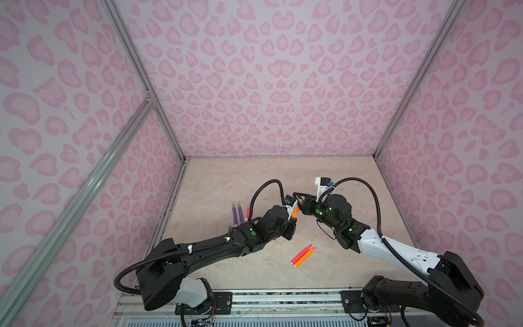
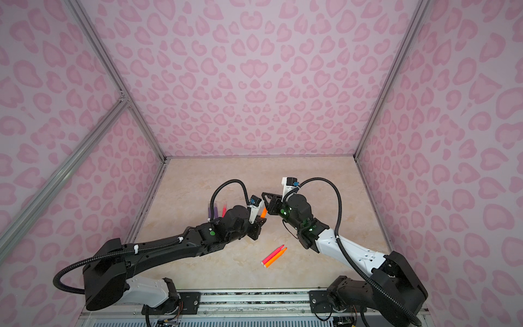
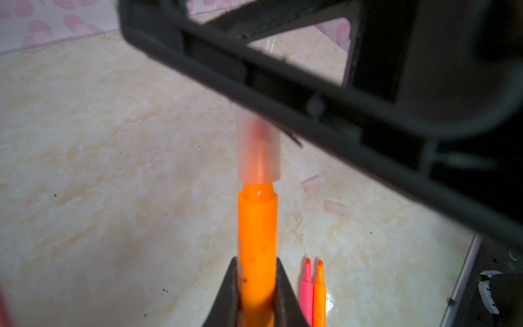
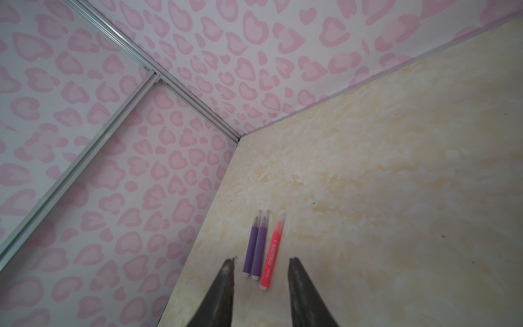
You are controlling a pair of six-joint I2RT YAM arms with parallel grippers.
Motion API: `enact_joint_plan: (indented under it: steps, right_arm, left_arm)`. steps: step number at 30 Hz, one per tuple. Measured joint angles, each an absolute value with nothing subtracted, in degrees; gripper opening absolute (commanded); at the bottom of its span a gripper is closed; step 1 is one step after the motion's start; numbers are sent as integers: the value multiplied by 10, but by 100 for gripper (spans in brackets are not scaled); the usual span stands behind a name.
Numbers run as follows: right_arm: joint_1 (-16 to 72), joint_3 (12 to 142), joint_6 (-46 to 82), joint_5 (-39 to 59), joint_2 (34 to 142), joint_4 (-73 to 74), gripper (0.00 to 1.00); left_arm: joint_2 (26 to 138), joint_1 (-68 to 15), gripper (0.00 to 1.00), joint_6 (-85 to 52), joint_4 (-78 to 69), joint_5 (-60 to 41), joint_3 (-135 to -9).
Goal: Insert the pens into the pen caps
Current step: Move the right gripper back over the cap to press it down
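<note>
Clamped tight in the left fingers (image 3: 226, 297), raised over the surface (image 3: 113, 170): held orange pen (image 3: 257, 226), tip pushed into a clear cap (image 3: 259, 150), orange collar showing below its rim. Parted narrowly and holding nothing, close by that cap: right fingers (image 4: 223, 288); contact unclear. Lying far left, side by side, capped: two purple pens (image 4: 262, 249), capped pink-red pen (image 4: 271, 256). Lying near centre, touching: uncapped pink-red pen (image 1: 301, 254), uncapped orange pen (image 1: 304, 257).

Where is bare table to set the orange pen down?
Bare: the far table strip under the back wall, and the near stretch between the loose pink-orange pair and front rail. Crowded: mid-table around the left gripper and right gripper, and by purple pens.
</note>
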State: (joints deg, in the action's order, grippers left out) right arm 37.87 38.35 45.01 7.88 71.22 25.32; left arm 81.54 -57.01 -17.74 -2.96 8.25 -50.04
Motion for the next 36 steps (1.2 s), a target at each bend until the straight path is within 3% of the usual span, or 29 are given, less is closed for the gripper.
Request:
enact_joint_plan:
  steps: [11,22,36]
  right_arm:
    - [378,401,450,95,738,249,5]
    - [415,402,457,71,757,280,0]
    - [482,442,457,9,821,320,0]
  left_arm:
    - [815,-570,3,-179,-27,105,-500]
    - [778,-566,3,-195,-9,117,-478]
    - [695,-482,4,-218,10,4,-427]
